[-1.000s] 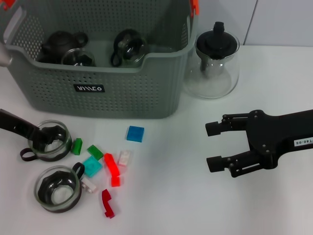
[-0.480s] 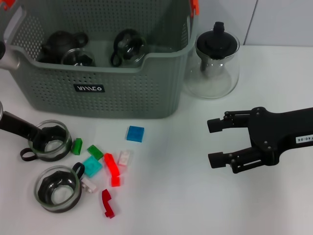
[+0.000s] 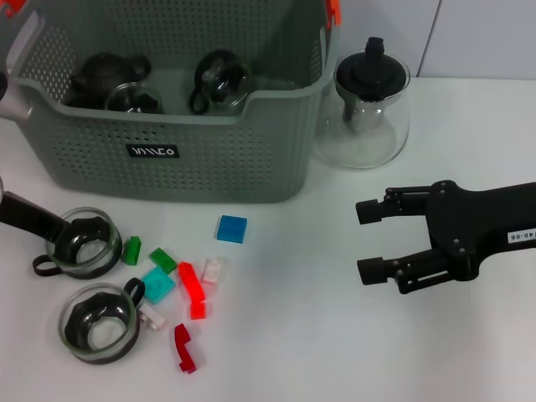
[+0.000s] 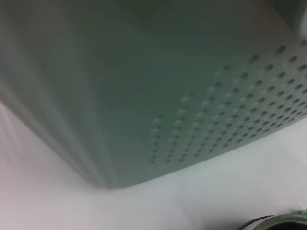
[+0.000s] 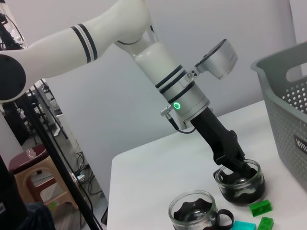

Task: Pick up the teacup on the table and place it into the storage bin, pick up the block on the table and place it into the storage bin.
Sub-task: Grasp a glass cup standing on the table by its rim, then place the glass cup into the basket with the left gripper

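Note:
Two glass teacups stand on the white table [image 3: 301, 335] at the left. My left gripper [image 3: 65, 230] comes in from the left edge and its fingers pinch the rim of the farther teacup [image 3: 84, 244], which rests on the table. From the right wrist view the same gripper [image 5: 232, 165] dips into that teacup [image 5: 240, 178]. The nearer teacup [image 3: 100, 322] stands free. Several small blocks lie beside them, among them a blue block [image 3: 232, 229]. The grey-green storage bin [image 3: 167, 151] stands behind. My right gripper [image 3: 368, 243] hangs open over bare table at the right.
Inside the bin sit a dark teapot [image 3: 100, 74] and glass cups. A glass teapot with a black lid [image 3: 368, 105] stands right of the bin. The left wrist view is filled by the bin's perforated wall [image 4: 192, 96].
My right gripper has drifted a little to the right. The left arm and the teacup it holds have barely moved; the cup stays on the table.

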